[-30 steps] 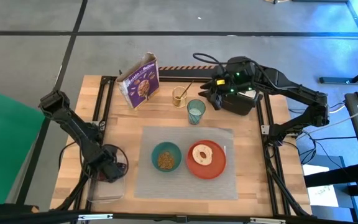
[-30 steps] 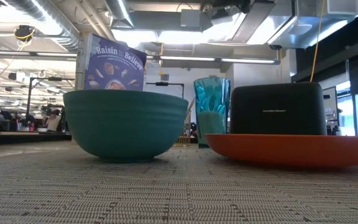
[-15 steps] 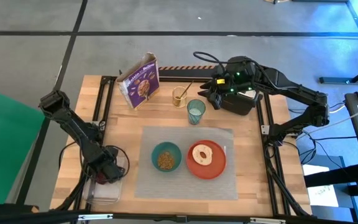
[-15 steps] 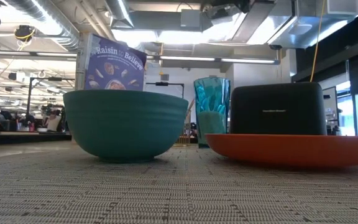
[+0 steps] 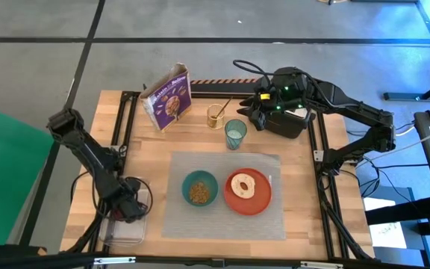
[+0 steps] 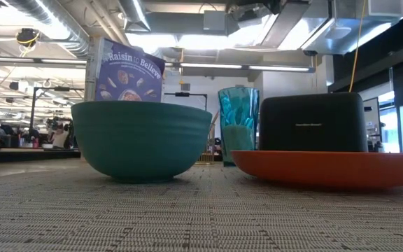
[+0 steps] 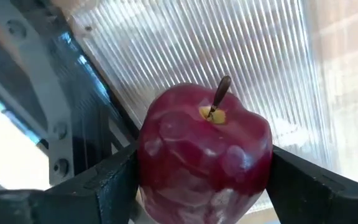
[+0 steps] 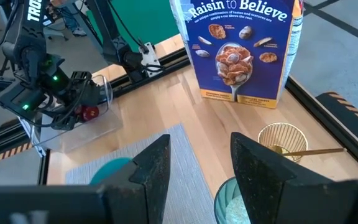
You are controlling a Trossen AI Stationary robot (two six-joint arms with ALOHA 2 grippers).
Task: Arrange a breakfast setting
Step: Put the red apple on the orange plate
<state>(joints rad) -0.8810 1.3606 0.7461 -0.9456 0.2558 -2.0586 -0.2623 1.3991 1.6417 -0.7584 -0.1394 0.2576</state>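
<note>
Left hand (image 5: 129, 208) clamped on the apple (image 7: 204, 155) over the plastic tray (image 5: 125, 228) – fetching fruit step – next carry it to the placemat (image 5: 222, 224); right hand (image 8: 194, 168) apart, waiting near the toaster (image 5: 290, 119).

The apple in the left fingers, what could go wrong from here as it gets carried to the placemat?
1. The apple is round and glossy, held only at its sides by the left gripper, so it might slip.
2. It sits low over the clear tray, so it could catch the tray wall.
3. The teal bowl stands nearest on the placemat and could be bumped.
</note>
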